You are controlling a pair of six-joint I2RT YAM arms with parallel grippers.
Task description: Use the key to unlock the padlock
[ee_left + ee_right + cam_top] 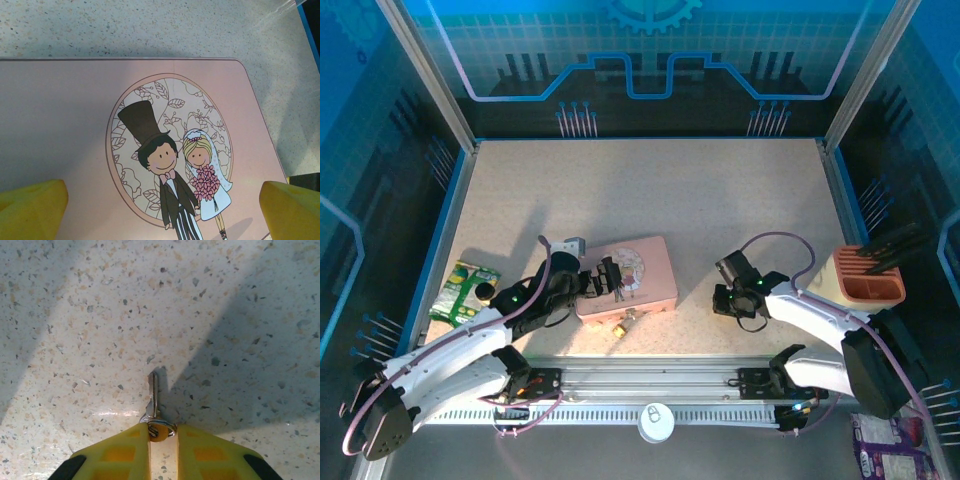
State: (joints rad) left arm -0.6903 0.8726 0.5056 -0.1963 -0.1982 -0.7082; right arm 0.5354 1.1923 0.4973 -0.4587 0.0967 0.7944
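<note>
While the right gripper point(163, 432) has its jaws narrowed onto the head of the key point(153, 395), blade pointing to 12 o'clock, the pickup step appears to be in hand; whether the key has left the table point(75, 315) cannot be told. The left gripper point(162, 210) hangs wide apart over the pink tin point(60, 125), holding nothing. The padlock point(622, 326) lies at the tin's 6 o'clock edge, untouched. Remaining: carry key, steady padlock, insert, turn.

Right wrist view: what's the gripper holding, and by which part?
The key, pinched at its ringed head between the fingers of the right gripper; the blade sticks out forward.
</note>
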